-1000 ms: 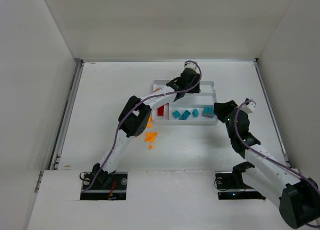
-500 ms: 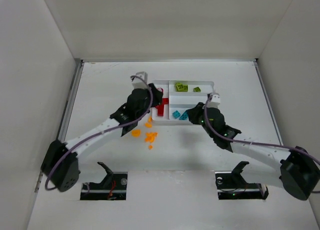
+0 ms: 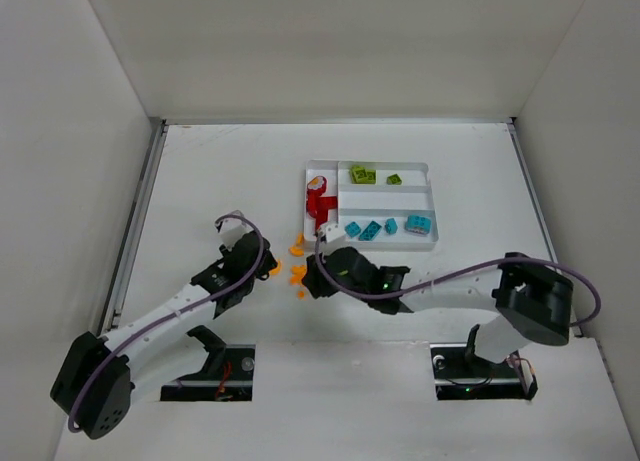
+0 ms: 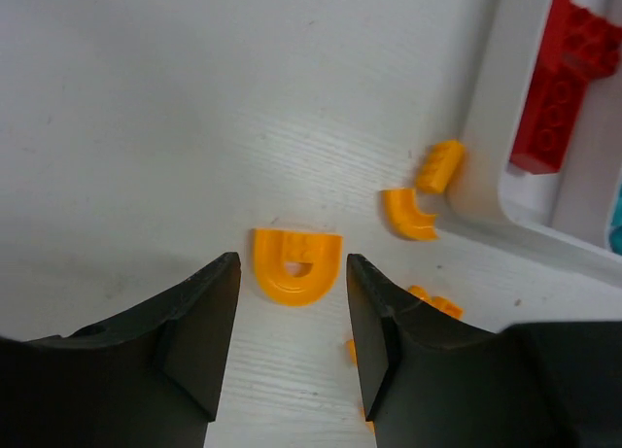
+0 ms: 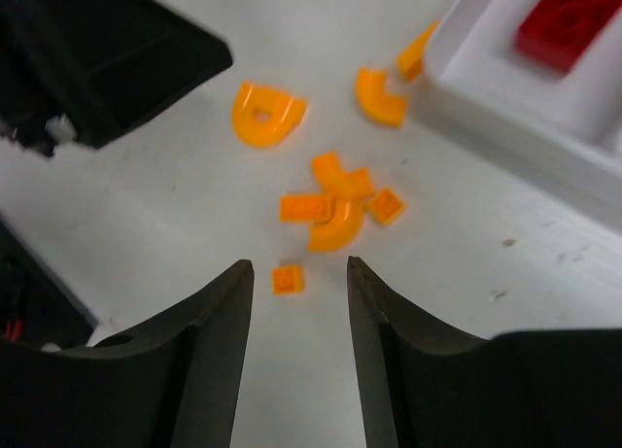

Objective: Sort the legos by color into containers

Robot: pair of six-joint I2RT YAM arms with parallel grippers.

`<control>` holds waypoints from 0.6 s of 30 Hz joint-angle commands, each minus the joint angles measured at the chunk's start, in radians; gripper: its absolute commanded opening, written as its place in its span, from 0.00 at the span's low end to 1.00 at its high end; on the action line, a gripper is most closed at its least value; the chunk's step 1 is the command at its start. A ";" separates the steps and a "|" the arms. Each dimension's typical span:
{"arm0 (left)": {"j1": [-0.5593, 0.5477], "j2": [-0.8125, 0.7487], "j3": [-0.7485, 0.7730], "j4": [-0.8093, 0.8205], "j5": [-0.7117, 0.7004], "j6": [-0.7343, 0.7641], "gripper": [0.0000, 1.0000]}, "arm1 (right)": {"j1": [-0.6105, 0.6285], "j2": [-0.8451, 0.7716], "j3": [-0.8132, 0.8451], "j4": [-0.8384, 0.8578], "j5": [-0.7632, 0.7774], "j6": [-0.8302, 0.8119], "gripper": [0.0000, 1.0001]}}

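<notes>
**A:** Both arms have shifted. The left arm has pulled back from the tray's left edge toward the near side. The right arm has swung left off the tray and now stretches low across the table (image 3: 200, 181).

**B:** Noted. Left gripper (image 4: 290, 273)?

**A:** Low over the table, left of the loose pile. Jaws apart with a moderate gap, nothing in them. An orange arch (image 4: 297, 258) lies flat just beyond the tips, in line with the gap, untouched.

**B:** Right gripper (image 5: 297, 265)?

**A:** Just right of the left one, over the same pile. Jaws also parted, holding nothing. A small orange square (image 5: 288, 279) sits on the table between the tips, clear of both fingers.

**B:** The other orange legos?

**A:** There is a tight orange cluster (image 5: 330, 207) just beyond that square, its pieces touching. Farther on, an orange quarter-curve (image 5: 379, 96) lies near the tray. A little orange brick (image 4: 439, 166) sits right beside the tray's outer wall; contact is hard to tell. All of these are on the table, outside the tray (image 3: 432, 209).

**B:** Inside the tray?

**A:** Red legos (image 3: 318, 203) are in the tall narrow section at the left. Four teal legos (image 3: 371, 229) sit in a row in the nearest long section. Two lime green legos (image 3: 363, 173) are in the farthest long section.
</notes>
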 commanded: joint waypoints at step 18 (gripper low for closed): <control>0.018 0.150 -0.062 0.132 0.035 -0.002 0.50 | 0.114 0.262 0.192 -0.161 0.040 -0.017 0.52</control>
